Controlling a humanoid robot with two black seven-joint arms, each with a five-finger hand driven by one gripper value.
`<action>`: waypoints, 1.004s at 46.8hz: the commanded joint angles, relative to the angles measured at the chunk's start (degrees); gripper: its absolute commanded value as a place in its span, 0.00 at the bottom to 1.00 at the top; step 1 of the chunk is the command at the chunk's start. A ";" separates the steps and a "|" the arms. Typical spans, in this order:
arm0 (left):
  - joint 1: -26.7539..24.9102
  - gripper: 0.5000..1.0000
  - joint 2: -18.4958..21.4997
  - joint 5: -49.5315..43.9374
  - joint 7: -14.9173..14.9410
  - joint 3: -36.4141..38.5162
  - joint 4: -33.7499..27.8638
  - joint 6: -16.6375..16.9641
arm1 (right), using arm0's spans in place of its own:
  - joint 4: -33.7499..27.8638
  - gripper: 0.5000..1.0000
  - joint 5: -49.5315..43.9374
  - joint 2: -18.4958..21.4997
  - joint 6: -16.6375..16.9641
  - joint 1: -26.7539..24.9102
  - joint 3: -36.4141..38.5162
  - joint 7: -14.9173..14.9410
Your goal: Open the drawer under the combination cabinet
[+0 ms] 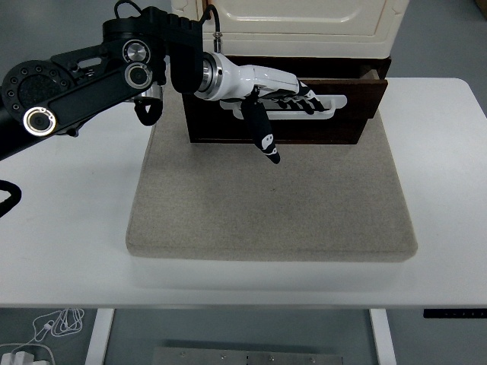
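- Your left hand (pixel 278 95) has its fingers (pixel 304 101) hooked into the white handle (pixel 333 106) of the dark drawer (pixel 304 125).
- Its thumb (pixel 262 133) hangs free below.

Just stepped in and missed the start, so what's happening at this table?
The robot's left hand has its fingers hooked into the white handle of the dark wooden drawer under the cream cabinet. The drawer looks slightly open, with a gap showing at its top right corner. The unit sits on a grey mat on the white table.
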 commanded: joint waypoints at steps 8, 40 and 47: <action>0.02 1.00 0.34 -0.56 0.01 0.02 -2.16 -0.05 | 0.01 0.86 -0.03 0.00 0.00 0.00 0.00 0.00; 0.02 1.00 2.63 -2.58 0.01 -0.07 -5.42 -2.34 | 0.01 0.86 -0.03 0.00 0.00 0.00 0.00 0.00; 0.02 1.00 2.63 -3.10 0.10 0.02 -6.21 -2.34 | 0.01 0.86 0.06 0.00 0.00 0.00 0.00 0.00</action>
